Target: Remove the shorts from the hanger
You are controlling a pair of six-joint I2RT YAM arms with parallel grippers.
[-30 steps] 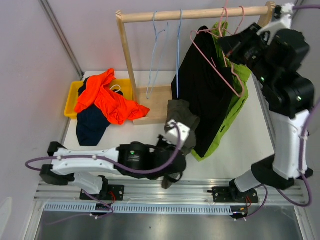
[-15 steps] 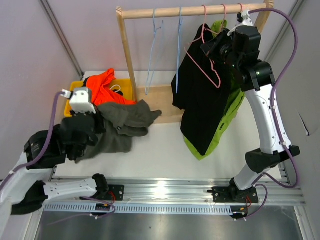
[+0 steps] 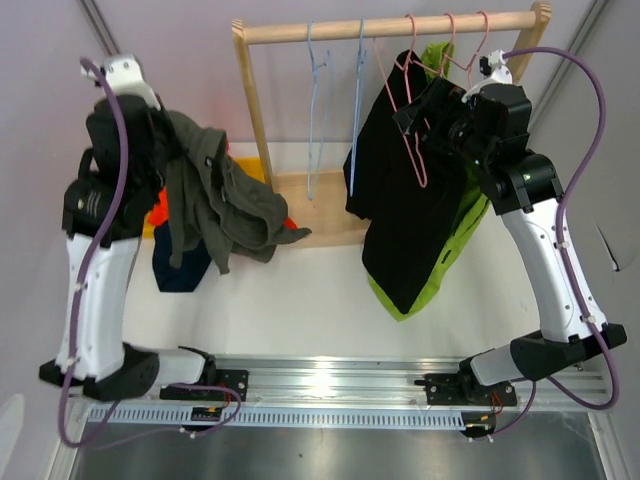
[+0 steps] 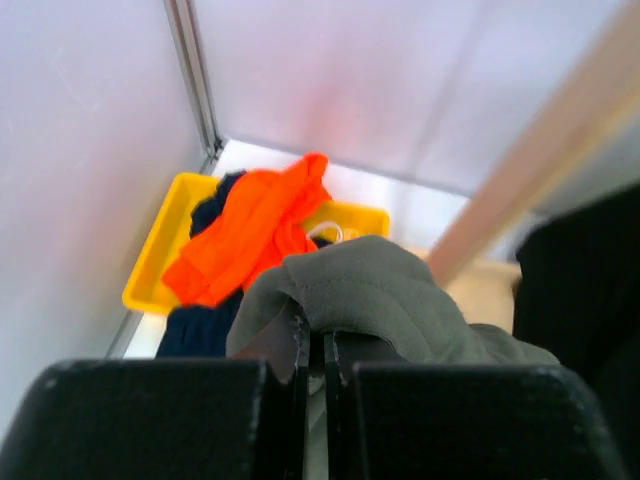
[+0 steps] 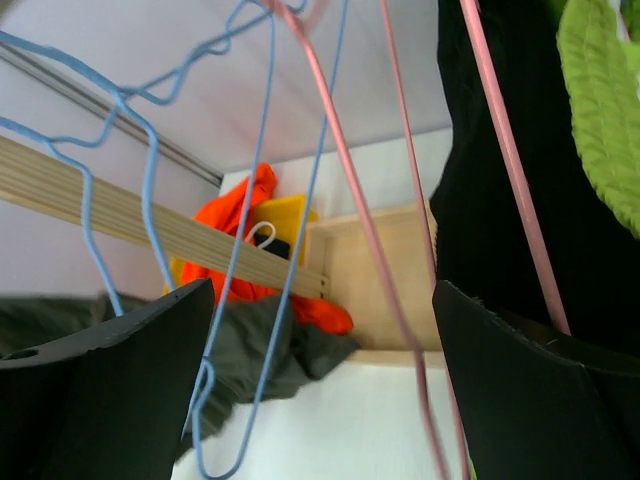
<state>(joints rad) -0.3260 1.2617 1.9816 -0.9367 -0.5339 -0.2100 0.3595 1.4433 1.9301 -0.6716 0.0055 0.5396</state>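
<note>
Olive-grey shorts [image 3: 228, 195], bright orange shorts [image 4: 255, 235], navy shorts [image 3: 180, 265], black shorts [image 3: 405, 205], lime green shorts [image 3: 462, 235], yellow bin [image 4: 150, 268]

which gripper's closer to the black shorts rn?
Right. The right gripper is close beside the black shorts; the left gripper is far to their left, clamped on the olive shorts.

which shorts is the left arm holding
The olive-grey pair, clamped in the left gripper; orange and navy lie at the bin, black and lime green hang from the rail.
</note>
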